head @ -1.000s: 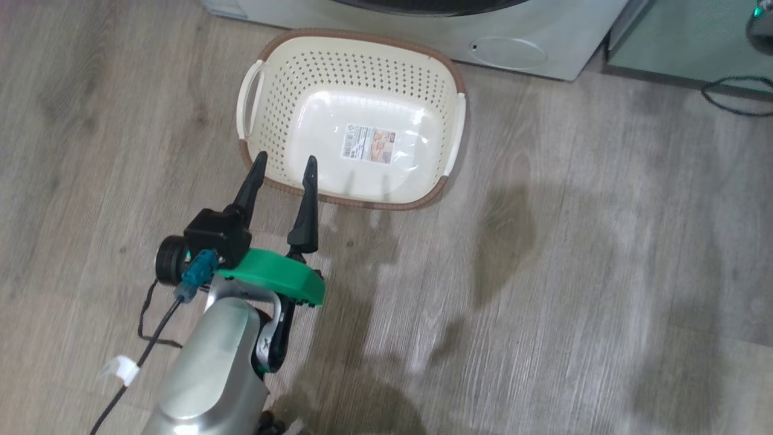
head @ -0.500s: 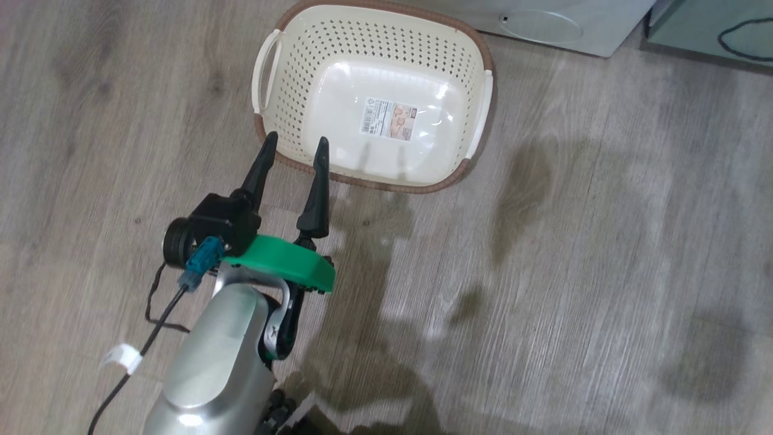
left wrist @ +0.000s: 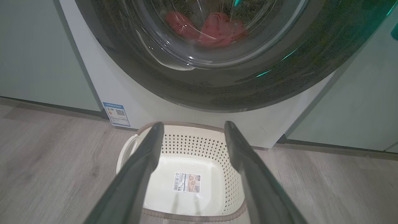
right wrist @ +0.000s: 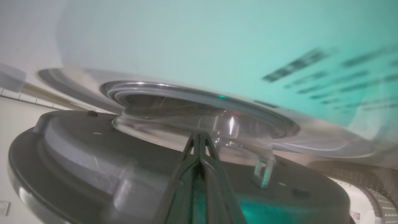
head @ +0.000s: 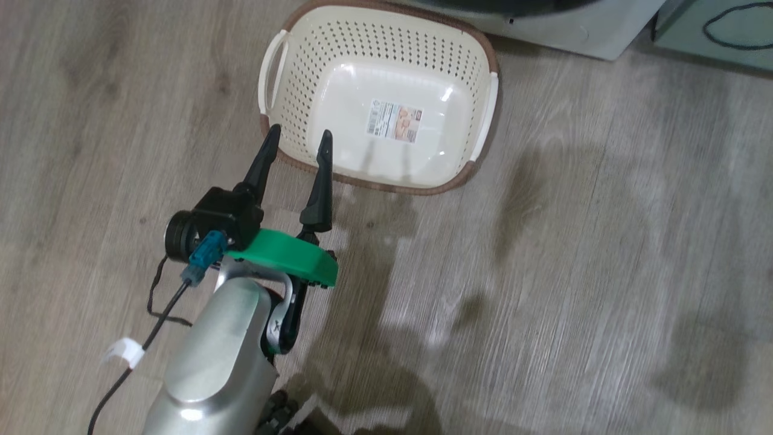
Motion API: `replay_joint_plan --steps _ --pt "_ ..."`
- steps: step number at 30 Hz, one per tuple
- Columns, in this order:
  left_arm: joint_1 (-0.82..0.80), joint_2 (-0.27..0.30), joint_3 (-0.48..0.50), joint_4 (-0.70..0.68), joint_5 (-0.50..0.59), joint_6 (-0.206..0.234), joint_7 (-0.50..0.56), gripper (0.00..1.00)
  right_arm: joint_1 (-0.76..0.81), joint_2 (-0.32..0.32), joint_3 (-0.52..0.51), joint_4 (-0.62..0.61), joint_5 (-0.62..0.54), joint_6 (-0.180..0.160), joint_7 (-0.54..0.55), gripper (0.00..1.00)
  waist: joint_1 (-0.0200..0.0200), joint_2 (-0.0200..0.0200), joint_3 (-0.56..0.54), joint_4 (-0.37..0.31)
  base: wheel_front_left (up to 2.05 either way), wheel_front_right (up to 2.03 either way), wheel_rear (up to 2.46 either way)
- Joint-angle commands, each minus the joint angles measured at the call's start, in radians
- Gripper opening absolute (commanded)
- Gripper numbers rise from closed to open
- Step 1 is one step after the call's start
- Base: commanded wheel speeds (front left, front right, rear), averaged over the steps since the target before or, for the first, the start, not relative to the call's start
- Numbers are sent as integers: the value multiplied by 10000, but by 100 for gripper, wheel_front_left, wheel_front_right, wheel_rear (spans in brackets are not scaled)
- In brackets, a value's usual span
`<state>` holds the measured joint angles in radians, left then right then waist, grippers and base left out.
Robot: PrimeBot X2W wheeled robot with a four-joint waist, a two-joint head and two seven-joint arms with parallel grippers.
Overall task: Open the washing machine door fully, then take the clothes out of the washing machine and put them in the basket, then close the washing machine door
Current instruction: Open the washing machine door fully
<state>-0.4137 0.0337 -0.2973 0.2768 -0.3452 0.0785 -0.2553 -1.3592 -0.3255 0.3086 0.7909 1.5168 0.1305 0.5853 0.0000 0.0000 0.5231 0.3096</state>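
- Left gripper (head: pixel 300 134) is seen with its two long dark fingers spread wide, and nothing is held between them.
- It is poised above the grey wood-grain floor (head: pixel 543 272), with its tips over the near left corner of the small cream-white perforated plastic basket (head: pixel 362 60) with a brown rim.
- In the left wrist view the left gripper (left wrist: pixel 193 124) is pointed toward the basket (left wrist: pixel 202 146), which is framed between the two fingers.
- A paper label (head: pixel 397 121) is stuck on the basket's smooth floor, and no garment is seen inside.
- The basket is set on the floor just in front of the big white front-loading washing machine (left wrist: pixel 140 105), which is flanked by pale green cabinets (left wrist: pixel 37 62).
- A small blue label (left wrist: pixel 116 113) is fixed low on the machine's front.
- The large round washing machine door (left wrist: pixel 217 90), with its wide glossy black rim, is seen above the basket.
- The bright red clothes (left wrist: pixel 217 29) are seen through the door's clear glass bowl, inside the drum.
- Right gripper (right wrist: pixel 199 135) is pressed fully shut, and nothing is seen between its fingers.
- Its tips are pointed at the clear bowl on the grey inner face of the washing machine door (right wrist: pixel 77 149); whether they touch it cannot be told.
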Motion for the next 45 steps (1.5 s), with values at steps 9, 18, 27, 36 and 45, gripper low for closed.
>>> replay_joint_plan --steps 9,18,27,36,45 --pt "456 166 817 -78 193 -126 -65 100 1569 532 504 -1145 495 2 906 0 0 0 -1254 10 0 0 0" --pt "1327 166 1379 199 742 -527 -65 100 3680 1060 804 -1763 972 2 1574 0 0 0 -2876 233 0 0 0" --pt "2203 166 1802 290 1067 -791 -65 100 5389 2005 1077 -2034 1186 2 2002 0 0 0 -4203 667 0 0 0" --pt "2506 166 2069 373 1320 -994 -65 100 5973 2682 1440 -1606 1291 2 1781 0 0 0 -4716 1019 0 0 0" --pt "2476 166 2239 468 1240 -973 -65 100 6156 2748 2130 -1575 1921 2 1293 0 0 0 -4897 1252 0 0 0"
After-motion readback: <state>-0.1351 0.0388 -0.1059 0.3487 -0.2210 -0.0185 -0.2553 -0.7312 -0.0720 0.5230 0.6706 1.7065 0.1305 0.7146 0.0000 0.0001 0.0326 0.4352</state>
